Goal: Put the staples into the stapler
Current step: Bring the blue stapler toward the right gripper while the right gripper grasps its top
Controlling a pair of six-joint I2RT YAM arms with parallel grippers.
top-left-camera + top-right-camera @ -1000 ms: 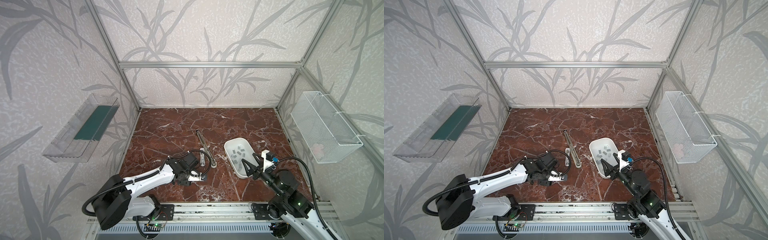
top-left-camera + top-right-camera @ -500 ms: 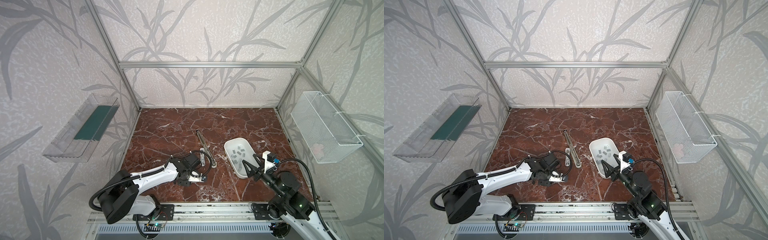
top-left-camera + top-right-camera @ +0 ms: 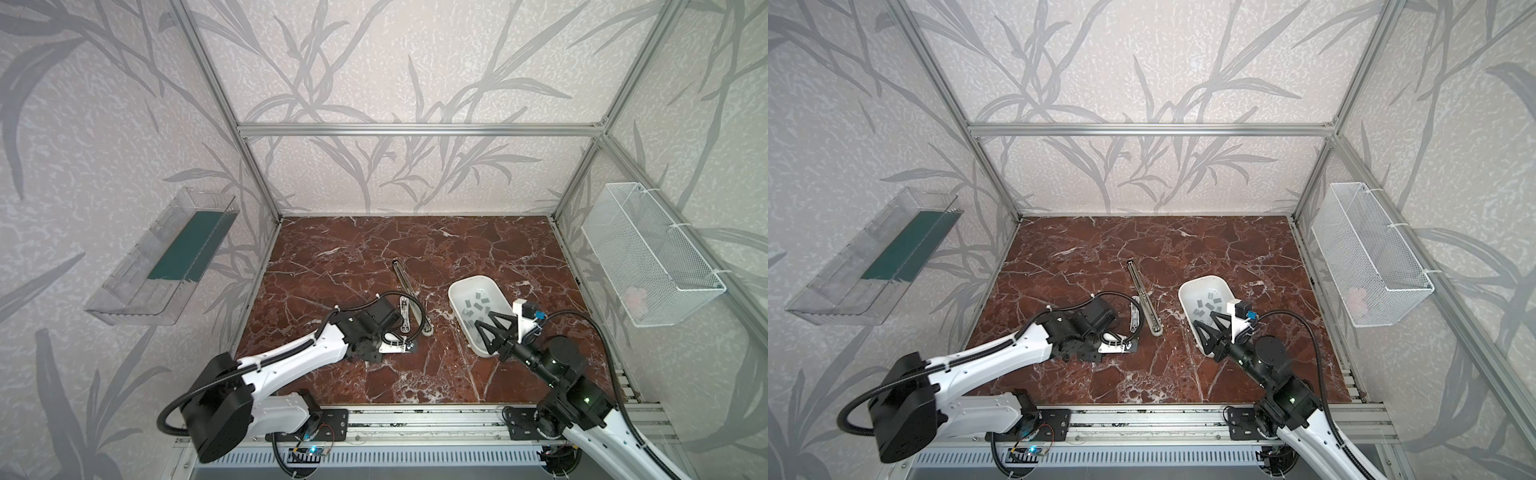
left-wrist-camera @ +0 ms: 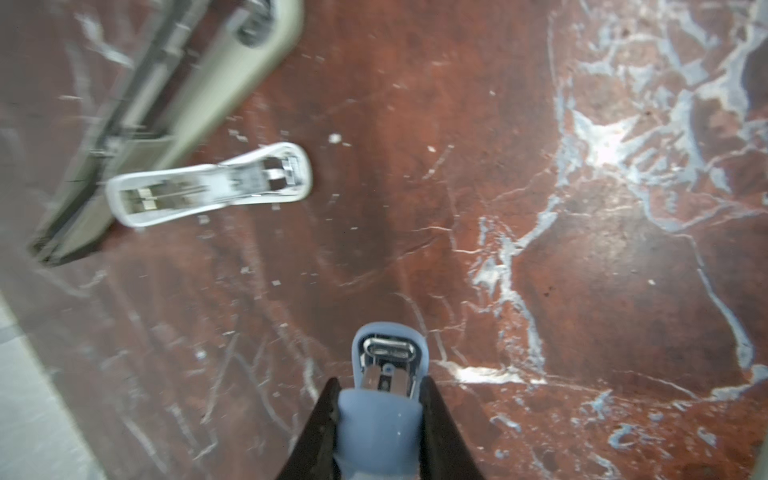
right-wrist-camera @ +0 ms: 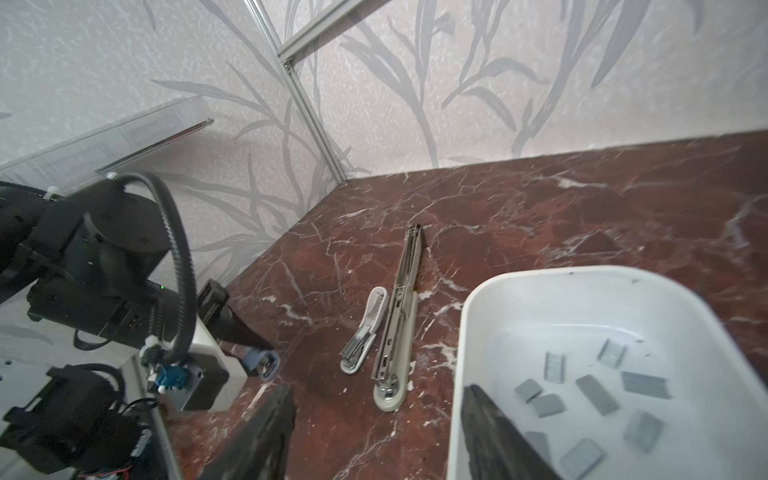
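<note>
Left end effector [image 4: 381,380]: clamping a small pale-blue plastic stapler [image 4: 379,419] between its black fingers, holding it close to the red-brown marble desk [image 3: 374,249], near-left of centre.
Small white stapler [image 3: 403,313] and long beige-grey metal stapler [image 3: 409,291]: lying opened flat, side by side, mid-desk.
White oblong plastic tray [image 5: 519,278]: sitting right of them, carrying the small flat grey metal staples [image 5: 598,388], lying scattered.
Right end effector [image 3: 485,320]: hanging open, held well above the desk near the tray, gripping nothing.
</note>
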